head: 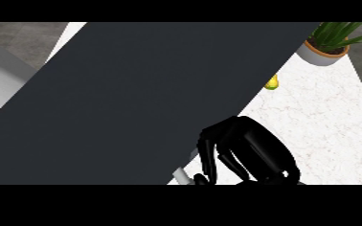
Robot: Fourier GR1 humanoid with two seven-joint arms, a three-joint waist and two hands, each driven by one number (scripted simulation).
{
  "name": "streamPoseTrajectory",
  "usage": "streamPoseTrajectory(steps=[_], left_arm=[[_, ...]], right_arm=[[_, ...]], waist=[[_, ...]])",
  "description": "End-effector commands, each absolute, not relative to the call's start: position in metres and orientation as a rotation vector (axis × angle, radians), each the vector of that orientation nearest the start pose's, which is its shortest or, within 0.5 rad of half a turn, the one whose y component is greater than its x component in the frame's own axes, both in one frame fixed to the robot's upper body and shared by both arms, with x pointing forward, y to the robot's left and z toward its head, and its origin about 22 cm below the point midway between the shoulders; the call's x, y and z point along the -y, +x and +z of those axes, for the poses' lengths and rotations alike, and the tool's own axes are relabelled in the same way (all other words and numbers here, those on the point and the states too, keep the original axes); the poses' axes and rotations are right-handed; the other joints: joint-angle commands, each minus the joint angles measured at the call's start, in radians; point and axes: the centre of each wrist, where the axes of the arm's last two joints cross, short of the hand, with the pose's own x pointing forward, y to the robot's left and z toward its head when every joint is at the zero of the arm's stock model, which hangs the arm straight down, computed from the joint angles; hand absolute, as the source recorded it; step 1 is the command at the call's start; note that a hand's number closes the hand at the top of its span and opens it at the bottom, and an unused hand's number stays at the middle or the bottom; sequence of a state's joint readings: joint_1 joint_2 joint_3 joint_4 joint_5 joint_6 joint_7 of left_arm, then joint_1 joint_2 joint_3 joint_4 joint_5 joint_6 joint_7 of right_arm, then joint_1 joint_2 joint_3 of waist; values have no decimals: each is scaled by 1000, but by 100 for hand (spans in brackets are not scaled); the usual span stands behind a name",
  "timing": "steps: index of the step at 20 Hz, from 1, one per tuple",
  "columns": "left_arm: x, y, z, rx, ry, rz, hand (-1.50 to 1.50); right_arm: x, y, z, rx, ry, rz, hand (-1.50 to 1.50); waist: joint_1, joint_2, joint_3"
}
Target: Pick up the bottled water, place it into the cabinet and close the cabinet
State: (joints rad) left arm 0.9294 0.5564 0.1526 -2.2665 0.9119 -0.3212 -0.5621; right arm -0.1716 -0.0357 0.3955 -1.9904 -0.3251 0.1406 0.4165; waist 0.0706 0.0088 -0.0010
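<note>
**Right hand at the panel's edge**

I cannot tell whether my right hand (251, 153) grips anything. It sits low in view at the edge of the dark cabinet panel (141, 100). A small pale piece (182, 175) shows just beside it. I cannot make out the bottled water. Farther off on the marble counter (318, 124) are a yellow item (272, 82) and a potted plant (326, 45).
</note>
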Motion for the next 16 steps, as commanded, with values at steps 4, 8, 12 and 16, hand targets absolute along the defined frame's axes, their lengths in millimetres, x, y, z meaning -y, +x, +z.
streamPoseTrajectory(steps=[4,8,12,16], left_arm=[[-365,26,106,2011,-343,246,-150],[-360,20,106,2011,-330,249,-150],[-372,4,111,1997,-318,247,-150],[-372,10,115,1999,-314,254,-150]], right_arm=[[123,307,165,1578,754,382,150],[120,347,159,1575,762,417,150],[124,367,162,1567,774,486,150],[96,383,177,1556,771,502,150]], waist=[[-18,-5,1],[-29,-4,1],[-33,-7,1],[-28,-3,1]])
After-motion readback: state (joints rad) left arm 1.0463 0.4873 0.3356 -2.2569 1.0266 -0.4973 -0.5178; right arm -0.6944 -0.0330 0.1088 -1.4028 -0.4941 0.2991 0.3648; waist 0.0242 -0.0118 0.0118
